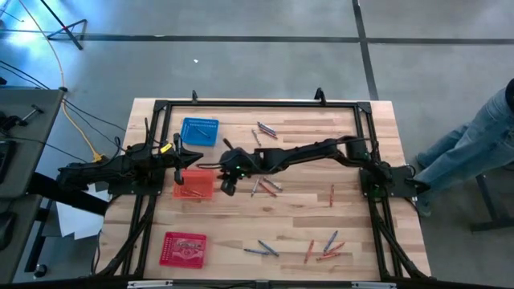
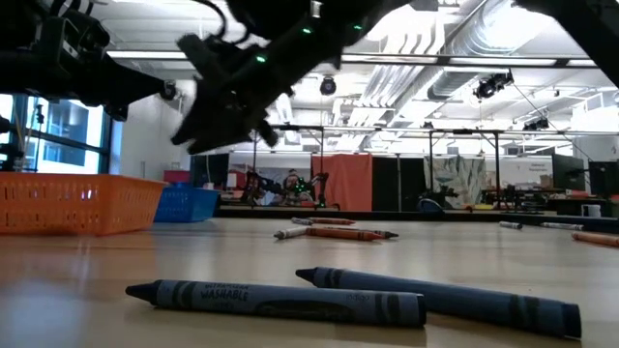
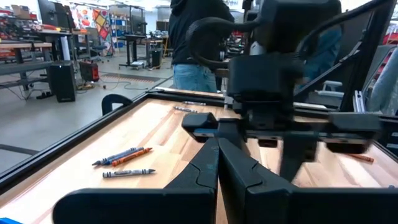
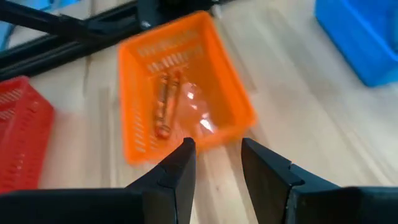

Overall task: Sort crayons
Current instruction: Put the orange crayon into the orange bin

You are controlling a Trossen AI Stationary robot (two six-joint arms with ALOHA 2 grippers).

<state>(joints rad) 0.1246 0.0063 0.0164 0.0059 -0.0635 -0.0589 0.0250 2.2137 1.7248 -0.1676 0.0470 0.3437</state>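
Orange square mesh basket (image 4: 180, 93), plastic, on the pale wooden table (image 1: 305, 233) left of centre; two orange crayons (image 4: 165, 102) lie inside it.

Blue square mesh basket (image 1: 199, 131): on the table's far left part, just beyond the orange one.

Red square mesh basket (image 1: 183, 248): near left corner of the table, with red crayons in it, number not readable.

Right gripper (image 4: 214, 162): dark, two-fingered, reached across the table to hang just beside the orange basket's right wall; fingers apart with nothing between them.

Left gripper (image 3: 219, 168): dark, at the table's left edge beside the orange basket; fingers pressed together, holding nothing.

Loose crayons, all lying flat on the wood: a small group (image 1: 265, 187) mid-table, red and grey, near the right gripper; a few (image 1: 266, 130) near the far edge; a single red one (image 1: 332, 195) toward the right; a cluster (image 1: 325, 246) of orange, blue and grey near the front right; two grey-blue ones (image 2: 280, 300) at the front, side by side.

Person in blue jeans (image 1: 470, 148): standing at the table's right side.
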